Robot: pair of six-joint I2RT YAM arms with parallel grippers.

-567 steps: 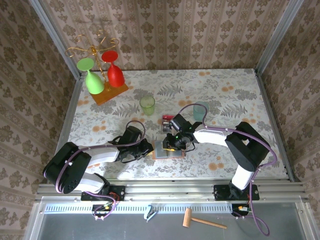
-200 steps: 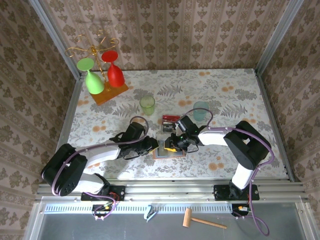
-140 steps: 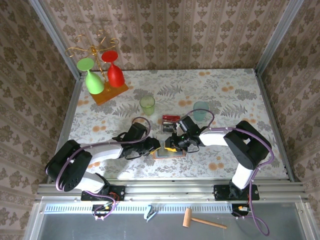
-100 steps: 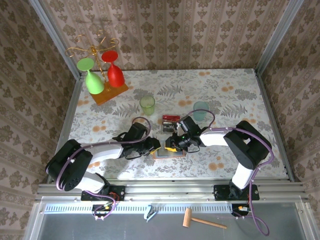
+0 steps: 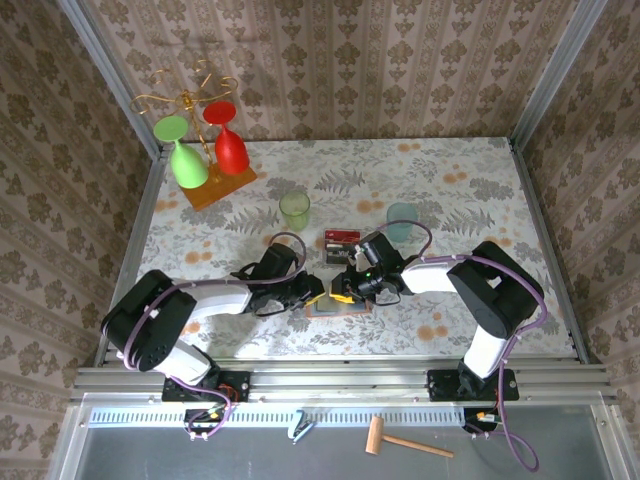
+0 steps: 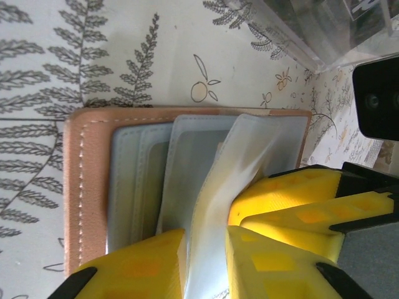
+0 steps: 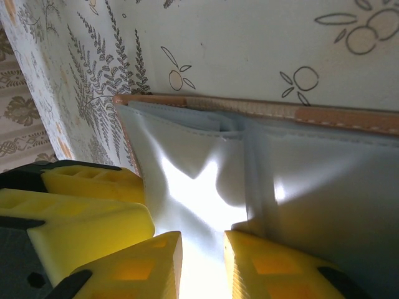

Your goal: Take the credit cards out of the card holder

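1. The glass rack (image 5: 222, 186) is standing at the 10 o'clock corner of the table (image 5: 470, 180), holding a green glass (image 5: 186, 162) and a red glass (image 5: 230, 150) upside down.
2. A green cup (image 5: 294, 210) is sitting at 11 o'clock from the card holder (image 5: 345, 308), well apart from it.
3. The left gripper (image 6: 206, 243) is reaching in from 9 o'clock, its yellow fingers parted around a pale, translucent inner flap of the card holder.
4. The card holder is lying open toward the table's 6 o'clock edge, its salmon outside facing down and its grey-blue pockets facing up.
5. A red credit card (image 5: 340, 238) is lying in a clear plastic box at 12 o'clock from the card holder, apart from it.
6. The right gripper (image 7: 202, 249) is reaching in from 3 o'clock, its fingers parted over the pale lining just beside the left gripper.
7. A teal cup (image 5: 402, 220) is standing at 1 o'clock.
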